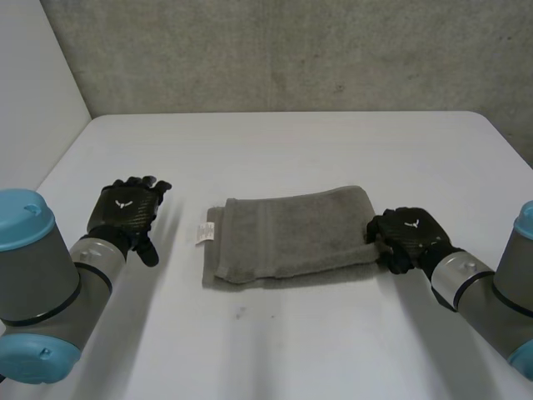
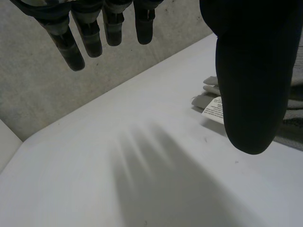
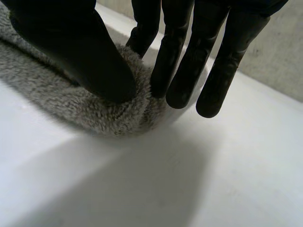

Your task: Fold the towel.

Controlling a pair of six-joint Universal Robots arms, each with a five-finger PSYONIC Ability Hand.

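My left hand (image 1: 125, 212) hangs over the left part of the flat white table (image 1: 291, 150), palm down and holding nothing. In my left wrist view its fingers (image 2: 71, 47) reach out straight and a little spread, with the thumb (image 2: 251, 80) set well away from them, so the hand is wide. It touches nothing and stays apart from the cloth, with bare tabletop between the two.

To its right, about the middle of the table, lies the grey terry towel (image 1: 287, 233), folded into a long oblong of several layers. It runs across in front of me and its right end sits slightly farther from me than its left. A small white label (image 1: 202, 232) with print on it sticks out at the left end and stands a little off the table. From my left wrist that same label (image 2: 213, 106) shows just beside my thumb, with the stacked edges of the towel (image 2: 210, 87) next to it.

At the towel's right end is my right hand (image 1: 408, 233), low over the table. In my right wrist view the thumb (image 3: 80, 52) rests on top of the fluffy folded edge (image 3: 94, 109) and the fingers (image 3: 184, 61) come down close on the other side, leaving a narrow gap with the towel's end pinched in it.

Behind the table stands a rough grey concrete wall (image 1: 291, 50).
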